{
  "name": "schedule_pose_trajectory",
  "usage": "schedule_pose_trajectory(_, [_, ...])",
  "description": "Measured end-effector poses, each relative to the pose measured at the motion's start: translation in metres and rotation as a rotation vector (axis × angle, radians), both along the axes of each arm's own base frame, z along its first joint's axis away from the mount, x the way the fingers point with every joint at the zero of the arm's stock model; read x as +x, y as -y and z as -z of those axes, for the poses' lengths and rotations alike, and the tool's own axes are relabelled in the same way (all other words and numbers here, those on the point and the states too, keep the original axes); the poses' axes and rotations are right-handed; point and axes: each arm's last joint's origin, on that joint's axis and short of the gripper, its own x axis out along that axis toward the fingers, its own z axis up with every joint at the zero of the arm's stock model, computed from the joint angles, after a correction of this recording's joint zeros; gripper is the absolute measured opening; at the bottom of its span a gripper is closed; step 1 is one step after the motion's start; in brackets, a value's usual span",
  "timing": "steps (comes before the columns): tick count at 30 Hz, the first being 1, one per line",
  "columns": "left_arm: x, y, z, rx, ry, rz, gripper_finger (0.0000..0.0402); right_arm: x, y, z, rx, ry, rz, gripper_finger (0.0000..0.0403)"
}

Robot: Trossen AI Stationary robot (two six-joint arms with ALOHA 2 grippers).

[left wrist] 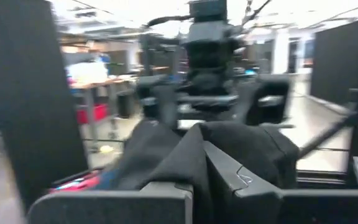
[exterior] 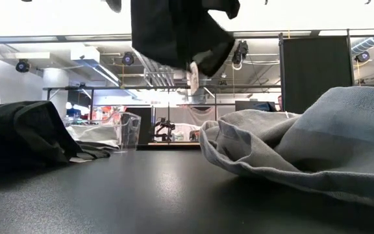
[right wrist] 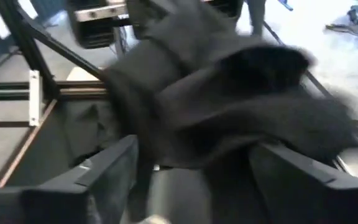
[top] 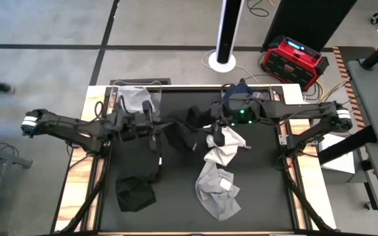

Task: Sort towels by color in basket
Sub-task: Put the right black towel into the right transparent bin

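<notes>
A black towel [top: 176, 133] hangs lifted between my two grippers over the middle of the table; the low view shows the black towel [exterior: 174, 32] clear of the surface. My left gripper [top: 155, 124] is shut on it. My right gripper [top: 205, 121] is open, its fingers standing on either side of a bunch of the towel [right wrist: 229, 106]. Another black towel [top: 135, 195] lies near the table's near-left. Light grey and white towels [top: 218, 174] lie heaped right of centre. A grey towel [top: 133, 98] sits in the far-left basket. A navy one [top: 239, 90] sits at the far edge. My left gripper pinches a fold of the black towel [left wrist: 197, 163] between its two fingers [left wrist: 166, 193], coming level from the table's left. The towel is lifted clear and spreads away from the fingers toward the other arm. My right gripper: whether its fingers [right wrist: 110, 171] touch the towel between them, I cannot tell.
The clear basket [exterior: 127, 129] stands at the far-left edge. The grey towel heap [exterior: 304, 143] fills the right half of the low view, and the dark cloth [exterior: 18, 130] lies at its left. A red box [top: 294, 59] and a white post stand on the floor beyond the table.
</notes>
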Motion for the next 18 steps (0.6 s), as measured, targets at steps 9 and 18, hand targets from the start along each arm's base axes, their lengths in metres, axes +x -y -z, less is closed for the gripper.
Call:
schedule_pose_trajectory(9, [-0.020,-0.002,-0.018,0.024,0.083,-0.022,0.0000,-0.009,-0.001,0.007,0.049,-0.100,-0.002,0.0358])
schedule_pose_trajectory(18, [-0.019,-0.002,-0.011,0.017,0.015,-0.019,0.0000,-0.005,-0.002,-0.007,-0.054,0.051,-0.039,0.0361])
